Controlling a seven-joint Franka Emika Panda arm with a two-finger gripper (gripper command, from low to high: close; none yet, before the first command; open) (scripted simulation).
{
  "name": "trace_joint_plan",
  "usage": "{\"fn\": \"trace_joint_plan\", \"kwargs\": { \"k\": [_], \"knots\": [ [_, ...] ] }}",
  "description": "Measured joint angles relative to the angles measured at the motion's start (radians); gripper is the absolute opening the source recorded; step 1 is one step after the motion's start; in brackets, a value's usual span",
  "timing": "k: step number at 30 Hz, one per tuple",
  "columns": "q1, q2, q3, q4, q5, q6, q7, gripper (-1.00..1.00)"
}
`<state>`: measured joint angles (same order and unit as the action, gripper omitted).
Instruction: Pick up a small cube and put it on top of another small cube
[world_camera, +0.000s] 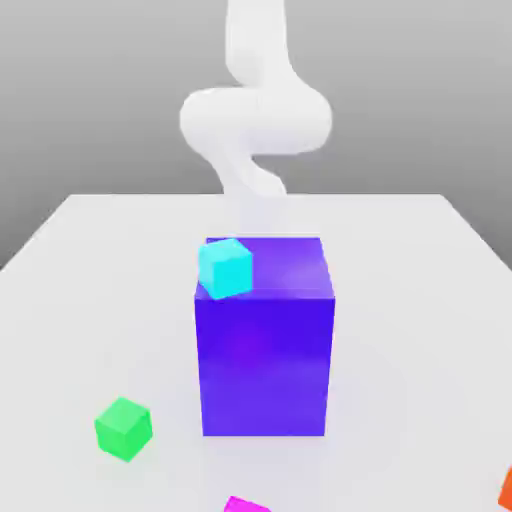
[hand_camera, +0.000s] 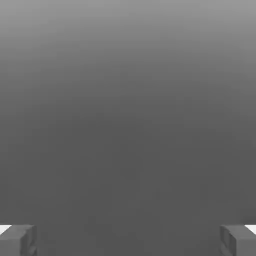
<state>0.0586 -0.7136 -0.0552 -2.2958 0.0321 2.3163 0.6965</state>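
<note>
Claw (hand_camera: 128, 240): the hand view catches two grey fingertips (hand_camera: 17, 240) at opposite edges of the picture, spread wide, nothing between them but plain grey backdrop. Open and empty.

Landmark: big blue-purple block (world_camera: 265, 350), upright near the middle of the white surface (world_camera: 420, 300). The white arm (world_camera: 255, 110) rises behind the block, well above it.

Cyan cube (world_camera: 225, 267) sits on the block's top face, at the front corner toward the exterior view's left. Not part of the job.

Magenta cube (world_camera: 245, 505), the one to lift, lies on the surface in front of the block, nearer the camera, cut off by the picture's lower edge. Untouched.

Green cube (world_camera: 123, 428), the target, rests on the surface in front of the block and off toward the exterior view's left, clear of the block's side and apart from the magenta cube. Its top is bare.

Orange cube (world_camera: 507, 488) sits in front of the block, far toward the exterior view's right.

Step, by my reading: the very start; reach not yet begun, nothing stacked.

Next move calls for carrying the claw over or around the block, down to the magenta cube, fingers straddling two opposite faces before closing. The tall block stands between arm and cube, so the path likely needs height to avoid knocking the cyan cube off.
</note>
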Motion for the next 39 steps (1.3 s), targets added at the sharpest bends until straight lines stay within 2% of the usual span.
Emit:
{"fn": "trace_joint_plan", "kwargs": {
  "k": [11,21,27,35,38,39],
  "knots": [
    [0.198,0.386,-0.199,0.019,0.192,0.070,-0.494,0.00],
    [0.260,0.728,-0.252,0.036,0.344,0.136,-0.923,0.00],
    [0.244,0.908,-0.237,0.039,0.348,0.197,-1.121,0.00],
    [0.236,1.106,-0.243,0.037,0.229,0.312,-1.290,0.00],
    [0.203,1.213,-0.202,0.060,0.261,0.391,-1.334,0.00],
    [0.189,1.247,-0.185,0.068,0.276,0.417,-1.347,-1.00]
  ]
}}
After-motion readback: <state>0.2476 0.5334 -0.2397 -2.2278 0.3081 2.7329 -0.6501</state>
